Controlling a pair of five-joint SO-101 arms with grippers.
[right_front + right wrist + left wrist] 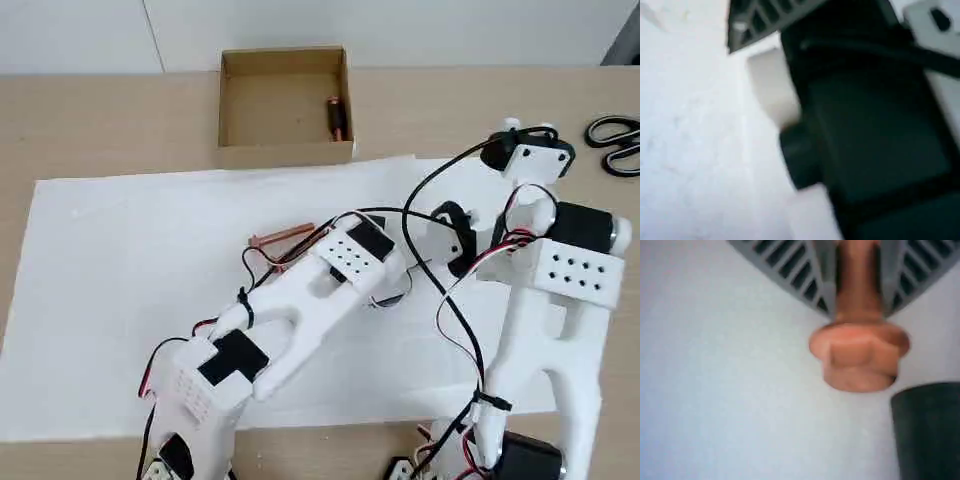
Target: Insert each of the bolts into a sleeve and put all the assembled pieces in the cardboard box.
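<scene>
My left gripper (857,307) is shut on a copper bolt (859,357), whose hexagonal head sticks out past the grey ribbed fingers (790,265) just above the white paper. A dark sleeve-like piece (927,430) stands right beside the bolt head. In the high view the left arm's wrist (358,255) is at mid-table and the right gripper (452,245) sits close against it. A second copper bolt (283,238) lies loose on the paper just left of the left wrist. The cardboard box (232,100) at the back holds one assembled piece (335,118).
A large white paper sheet (130,280) covers the wooden table (90,120). Scissors (615,140) lie at the back right edge. Black and red cables (445,290) hang between the two arms. The right wrist view looks at a dark motor housing (875,130) up close.
</scene>
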